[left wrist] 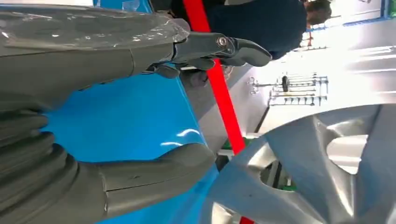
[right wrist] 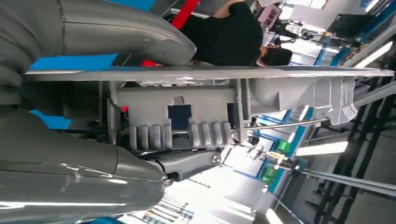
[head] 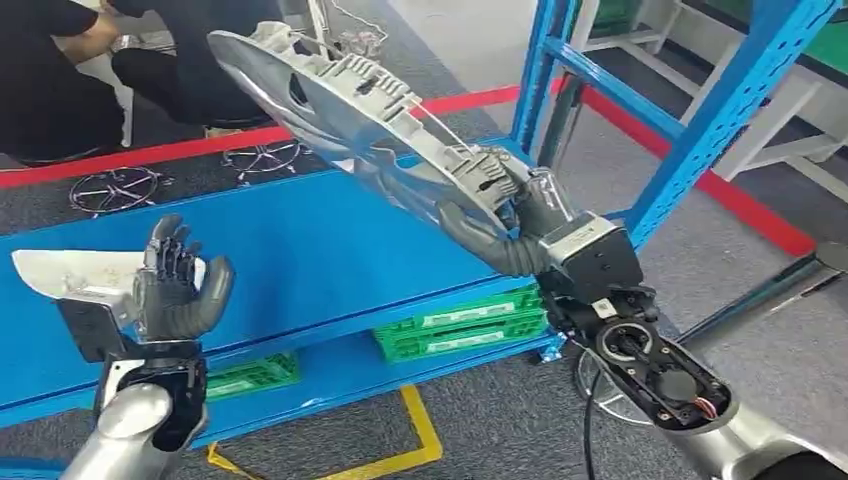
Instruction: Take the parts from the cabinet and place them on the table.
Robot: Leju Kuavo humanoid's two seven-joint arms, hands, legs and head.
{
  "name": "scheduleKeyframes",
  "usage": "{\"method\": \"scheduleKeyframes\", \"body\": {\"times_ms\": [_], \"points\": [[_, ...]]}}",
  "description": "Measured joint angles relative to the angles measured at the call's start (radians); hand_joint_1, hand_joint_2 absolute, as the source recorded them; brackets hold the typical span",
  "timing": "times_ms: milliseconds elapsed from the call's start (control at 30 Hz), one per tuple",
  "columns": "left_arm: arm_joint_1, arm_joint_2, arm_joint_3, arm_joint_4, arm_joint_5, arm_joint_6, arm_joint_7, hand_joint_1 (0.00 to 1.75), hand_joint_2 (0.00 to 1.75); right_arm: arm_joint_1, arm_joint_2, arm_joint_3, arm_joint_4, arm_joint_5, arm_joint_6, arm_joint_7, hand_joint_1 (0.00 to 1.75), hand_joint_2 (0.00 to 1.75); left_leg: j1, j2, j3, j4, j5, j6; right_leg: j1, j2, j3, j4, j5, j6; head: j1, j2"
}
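my right hand (head: 510,215) is grasping the big silver part (head: 350,100), tilted up over the blue shelf (head: 300,250). left hand (head: 180,285) hovers, fingers released, holding nothing.

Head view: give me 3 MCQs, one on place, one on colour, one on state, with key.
1. Where is the big silver part?
A. Lying flat on the shelf
B. Held up above the shelf by the right hand
C. On the floor

2. What colour is the shelf surface?
A. Blue
B. Yellow
C. White

3. What is the left hand doing?
A. Holding the silver part
B. Pressing on a green crate
C. Raised with fingers apart, holding nothing

Key: 1 B, the right hand grips the part's lower end, tilted over the shelf. 2 A, the board is plain blue. 3 C, the head view shows its fingers spread, with nothing in them.
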Motion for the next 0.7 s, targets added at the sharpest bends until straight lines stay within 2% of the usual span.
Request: {"method": "scheduleKeyframes", "body": {"times_ms": [33, 67, 100, 167, 200, 233, 300, 333, 367, 400, 433, 467, 500, 533, 567, 600, 633, 667, 700], "points": [[-0.001, 0.0, 0.0, 0.0, 0.002, 0.0, 0.0, 0.0, 1.75, -0.003, 0.002, 0.003, 0.0, 0.0, 0.002, -0.002, 1.75, 1.75, -0.006, 0.0, -0.011, 0.026, -0.005, -0.008, -0.002, 0.005, 0.017, -0.019, -0.005, -0.018, 0.011, 0.0], [-0.001, 0.0, 0.0, 0.0, 0.002, 0.0, -0.003, 0.0, 1.75, 0.001, 0.007, 0.006, 0.0, 0.0, 0.002, -0.003, 1.75, 1.75, -0.007, 0.0, -0.018, 0.024, 0.001, -0.013, 0.001, 0.011, 0.006, -0.002, -0.007, -0.037, 0.004, 0.0], [-0.001, 0.0, -0.001, 0.0, 0.002, 0.0, -0.003, 0.0, 1.75, 0.002, 0.007, 0.007, 0.0, 0.0, 0.003, -0.003, 1.75, 1.75, -0.006, 0.002, -0.017, 0.024, 0.001, -0.019, 0.006, 0.015, -0.001, 0.002, -0.009, -0.042, -0.013, 0.0], [-0.002, 0.0, -0.001, 0.0, 0.003, 0.002, -0.005, 0.0, 1.75, 0.004, 0.009, 0.011, 0.0, 0.0, 0.005, -0.002, 1.75, 1.75, 0.001, 0.011, -0.016, 0.027, -0.011, -0.032, 0.004, 0.028, 0.0, 0.002, -0.011, -0.062, -0.015, 0.0], [-0.005, 0.0, -0.001, 0.0, 0.003, 0.003, -0.005, 0.0, 1.75, 0.003, 0.01, 0.012, 0.0, 0.0, 0.005, -0.003, 1.75, 1.75, 0.001, 0.01, -0.029, 0.061, -0.031, -0.031, 0.005, 0.033, 0.002, 0.001, -0.012, -0.069, -0.024, 0.0], [-0.008, 0.0, -0.001, 0.0, 0.004, 0.005, -0.006, 0.0, 1.75, 0.003, 0.012, 0.014, -0.001, 0.0, 0.006, -0.003, 1.75, 1.75, 0.0, 0.01, -0.067, 0.135, -0.063, -0.03, 0.006, 0.036, 0.002, 0.001, -0.012, -0.073, -0.031, 0.0], [-0.008, 0.0, -0.001, 0.001, 0.005, 0.009, -0.007, 0.0, 1.75, 0.004, 0.021, 0.024, -0.002, 0.0, 0.014, -0.005, 1.75, 1.75, -0.008, 0.009, -0.168, 0.308, -0.124, -0.027, 0.01, 0.047, 0.002, 0.001, -0.014, -0.08, -0.045, 0.0], [-0.007, 0.0, -0.001, 0.002, 0.005, 0.011, -0.007, 0.0, 1.75, 0.005, 0.023, 0.03, -0.002, 0.0, 0.015, -0.005, 1.75, 1.75, -0.011, 0.009, -0.212, 0.371, -0.134, -0.023, 0.015, 0.054, 0.003, 0.001, -0.016, -0.083, -0.05, 0.0], [-0.007, 0.0, -0.001, 0.003, 0.005, 0.011, -0.007, 0.0, 1.75, 0.007, 0.025, 0.035, -0.002, 0.0, 0.016, -0.004, 1.75, 1.75, -0.014, 0.008, -0.231, 0.382, -0.117, -0.014, 0.02, 0.063, 0.006, 0.001, -0.017, -0.085, -0.053, 0.0], [-0.007, 0.001, -0.001, 0.004, 0.005, 0.011, -0.007, 0.0, 1.75, 0.009, 0.026, 0.037, -0.002, 0.0, 0.016, -0.004, 1.75, 1.75, -0.02, 0.007, -0.224, 0.343, -0.077, -0.002, 0.025, 0.072, 0.01, 0.001, -0.019, -0.088, -0.053, 0.0], [-0.007, 0.001, -0.001, 0.004, 0.005, 0.011, -0.007, 0.0, 1.75, 0.009, 0.029, 0.041, -0.002, 0.0, 0.018, -0.004, 1.75, 1.75, -0.027, 0.003, -0.196, 0.263, -0.022, 0.013, 0.03, 0.082, 0.014, 0.0, -0.02, -0.09, -0.055, 0.0], [-0.009, 0.001, -0.001, 0.004, 0.005, 0.011, -0.007, 0.0, 1.75, 0.009, 0.032, 0.045, -0.002, 0.0, 0.018, -0.004, 1.75, 1.75, -0.035, -0.011, -0.159, 0.17, 0.032, 0.031, 0.034, 0.091, 0.018, 0.0, -0.021, -0.091, -0.055, 0.0], [-0.011, 0.001, -0.001, 0.004, 0.005, 0.012, -0.007, 0.0, 1.75, 0.009, 0.037, 0.048, -0.002, 0.0, 0.019, -0.004, 1.75, 1.75, -0.043, -0.045, -0.129, 0.088, 0.068, 0.051, 0.031, 0.097, 0.018, -0.001, -0.022, -0.093, -0.055, 0.0], [-0.011, 0.002, -0.001, 0.005, 0.005, 0.013, -0.007, 0.0, 1.75, 0.009, 0.04, 0.052, -0.002, -0.003, 0.02, -0.004, 1.75, 1.75, -0.038, -0.061, -0.112, 0.071, 0.056, 0.064, 0.041, 0.105, 0.014, -0.001, -0.023, -0.091, -0.045, 0.0], [-0.013, 0.002, -0.001, 0.005, 0.005, 0.013, -0.007, 0.0, 1.75, 0.011, 0.043, 0.056, -0.002, -0.007, 0.024, -0.004, 1.75, 1.75, -0.046, -0.057, -0.11, 0.048, 0.057, 0.06, 0.027, 0.111, 0.012, -0.001, -0.024, -0.089, -0.045, 0.0], [-0.013, 0.002, -0.001, 0.005, 0.005, 0.013, -0.007, 0.0, 1.75, 0.011, 0.047, 0.061, -0.002, -0.013, 0.026, -0.004, 1.75, 1.75, -0.048, -0.052, -0.108, 0.049, 0.054, 0.058, 0.025, 0.119, 0.012, -0.003, -0.023, -0.084, -0.054, 0.0], [-0.014, 0.002, -0.001, 0.005, 0.005, 0.013, -0.007, 0.0, 1.75, 0.011, 0.048, 0.063, -0.002, -0.017, 0.029, -0.004, 1.75, 1.75, -0.049, -0.046, -0.105, 0.047, 0.052, 0.056, 0.023, 0.125, 0.013, -0.008, -0.022, -0.079, -0.057, 0.0], [-0.015, 0.0, -0.001, 0.005, 0.005, 0.013, -0.007, 0.0, 1.75, 0.011, 0.05, 0.066, -0.002, -0.021, 0.035, -0.005, 1.75, 1.75, -0.039, -0.034, -0.096, 0.029, 0.055, 0.054, 0.031, 0.136, 0.013, -0.011, -0.022, -0.072, -0.057, 0.0], [-0.016, -0.003, -0.001, 0.005, 0.005, 0.013, -0.006, 0.0, 1.75, 0.016, 0.05, 0.069, -0.002, -0.023, 0.037, -0.005, 1.75, 1.75, -0.031, -0.019, -0.084, 0.013, 0.061, 0.043, 0.031, 0.112, 0.004, 0.004, -0.035, -0.072, -0.055, 0.0]]}}
